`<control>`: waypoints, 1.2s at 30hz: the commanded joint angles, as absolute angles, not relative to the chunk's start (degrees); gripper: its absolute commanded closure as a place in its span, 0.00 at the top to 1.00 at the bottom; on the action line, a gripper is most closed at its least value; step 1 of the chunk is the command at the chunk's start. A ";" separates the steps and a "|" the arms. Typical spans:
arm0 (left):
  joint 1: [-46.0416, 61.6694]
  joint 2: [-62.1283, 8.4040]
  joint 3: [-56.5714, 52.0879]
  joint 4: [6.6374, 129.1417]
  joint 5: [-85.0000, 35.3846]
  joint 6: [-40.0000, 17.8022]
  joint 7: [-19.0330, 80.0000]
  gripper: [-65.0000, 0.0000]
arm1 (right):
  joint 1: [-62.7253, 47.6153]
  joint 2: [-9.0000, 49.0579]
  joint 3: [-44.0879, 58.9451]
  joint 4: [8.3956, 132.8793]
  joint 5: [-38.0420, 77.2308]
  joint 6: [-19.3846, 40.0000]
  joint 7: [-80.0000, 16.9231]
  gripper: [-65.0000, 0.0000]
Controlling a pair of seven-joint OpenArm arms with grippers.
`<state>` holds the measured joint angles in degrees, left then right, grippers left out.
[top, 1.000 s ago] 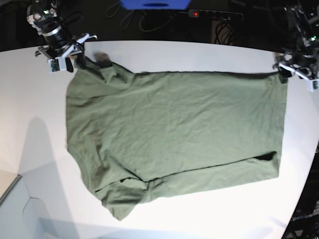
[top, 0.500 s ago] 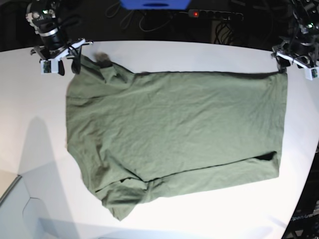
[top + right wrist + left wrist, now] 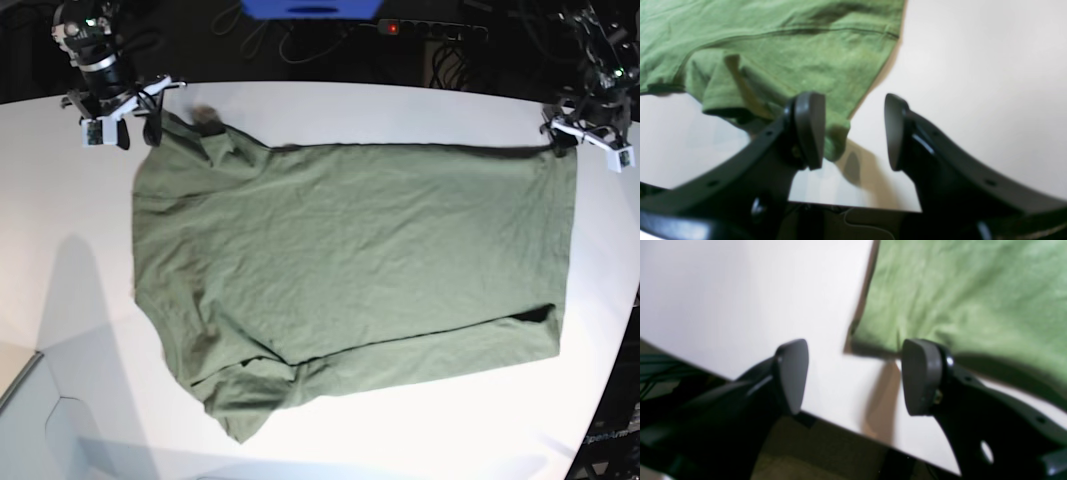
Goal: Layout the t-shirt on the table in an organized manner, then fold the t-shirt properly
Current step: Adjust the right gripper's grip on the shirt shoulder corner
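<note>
In the left wrist view, the left gripper (image 3: pixel 853 376) hangs with its jaws wide apart and nothing between them. It sits over the far rim of the table (image 3: pixel 740 300), with the corner of the t-shirt (image 3: pixel 957 293) just beyond the gap, nearer one of the two fingers (image 3: pixel 920 376), apart from both pads.

In the right wrist view, the right gripper (image 3: pixel 853 131) is also open and empty. A folded sleeve end of the t-shirt (image 3: pixel 790 56) lies just behind one pad, and bare table (image 3: pixel 973 83) shows between the jaws.

In the base view, the t-shirt (image 3: pixel 350 270) lies spread flat across the middle of the table (image 3: pixel 60 220), wrinkled, with one lower sleeve bunched. The right gripper (image 3: pixel 118 108) hovers at the shirt's far corner on this view's left; the left gripper (image 3: pixel 588 130) hovers at the far corner on its right.
</note>
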<state>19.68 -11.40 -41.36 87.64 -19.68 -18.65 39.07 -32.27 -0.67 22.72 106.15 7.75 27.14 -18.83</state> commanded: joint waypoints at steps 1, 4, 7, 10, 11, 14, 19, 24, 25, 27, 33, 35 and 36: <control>19.21 -12.18 -40.75 88.31 -20.18 -18.77 38.29 0.65 | -32.48 -0.31 22.90 107.12 8.31 27.21 -17.36 0.45; 18.95 -12.35 -38.99 88.22 -18.68 -18.77 37.85 0.65 | -32.48 -0.31 23.08 107.12 8.31 27.21 -17.36 0.45; 18.51 -12.00 -37.49 88.22 -15.96 -18.77 37.76 0.65 | -32.48 -0.31 23.08 107.12 8.31 27.21 -17.36 0.45; 17.45 -11.91 -37.67 88.04 -14.55 -18.77 37.76 0.65 | -32.48 -0.31 23.16 107.12 8.31 27.21 -17.36 0.45; 17.36 -11.91 -37.67 87.34 -14.46 -18.77 37.76 0.65 | -32.48 -0.31 23.16 107.12 8.31 27.21 -17.36 0.45; 17.01 -12.44 -37.67 84.53 -14.55 -18.77 37.67 0.53 | -32.48 -0.31 23.16 107.03 8.31 27.21 -17.36 0.45; 15.52 -12.62 -37.67 81.98 -14.55 -18.77 37.67 0.22 | -32.48 -0.31 23.16 107.12 8.31 27.21 -17.36 0.45; 15.78 -13.41 -37.67 82.07 -14.55 -18.77 37.76 0.23 | -32.48 -0.31 22.99 107.21 8.31 27.21 -17.36 0.45; 15.78 -13.58 -37.67 82.07 -14.55 -18.77 37.76 0.23 | -32.48 -0.31 22.90 107.21 8.31 27.21 -17.36 0.45; 15.60 -13.58 -37.76 82.07 -14.55 -18.77 37.76 0.23 | -32.48 -0.31 22.81 107.21 8.31 27.21 -17.36 0.45; 15.34 -14.64 -37.76 81.98 -14.55 -18.77 37.76 0.23 | -32.48 -0.31 19.30 106.77 8.22 27.21 -17.36 0.45; 15.34 -14.64 -37.76 81.98 -14.55 -18.77 37.76 0.23 | -31.96 -0.31 18.15 105.63 8.13 27.21 -17.36 0.45; 15.34 -14.64 -37.76 81.98 -14.55 -18.77 37.76 0.23 | -31.87 -0.31 17.98 104.84 8.13 27.21 -17.36 0.45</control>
